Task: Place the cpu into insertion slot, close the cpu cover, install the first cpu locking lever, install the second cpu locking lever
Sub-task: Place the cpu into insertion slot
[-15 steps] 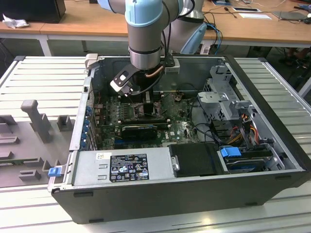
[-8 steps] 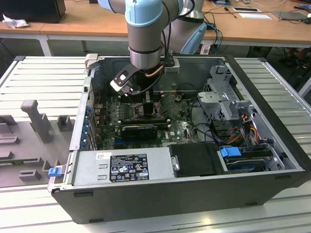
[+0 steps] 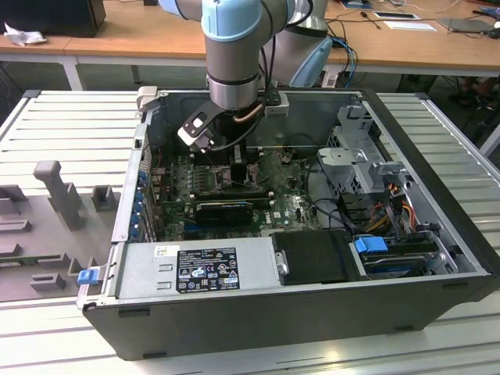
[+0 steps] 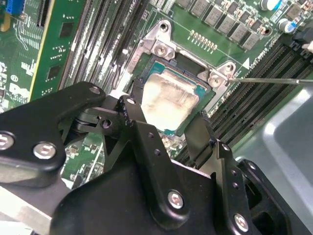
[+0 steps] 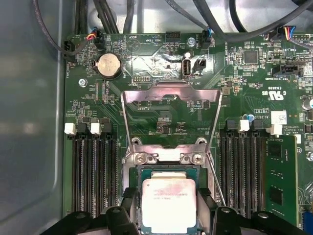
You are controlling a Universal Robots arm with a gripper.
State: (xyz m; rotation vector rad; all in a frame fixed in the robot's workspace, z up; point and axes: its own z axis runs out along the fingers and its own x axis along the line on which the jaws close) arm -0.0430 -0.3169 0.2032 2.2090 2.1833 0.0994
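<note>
The arm reaches down from the upper centre of the exterior view into an open computer case lying on a grey slatted tabletop. Its pincer is low over the green motherboard, behind the power supply that runs along the near wall.

In both wrist views the cpu is a small flat square with a dull, slightly smeared silver top and a thin green rim. It sits level inside the dark frame of the insertion slot. The pincer is open over it, one black finger near each of two opposite edges.

The cpu cover, a thin silver frame with a large window, is swung open, away from the socket on its hinge. A thin wire lever stands free beside the socket. Long black memory slots flank it on both sides, and a coin cell battery sits farther out on the board.
</note>
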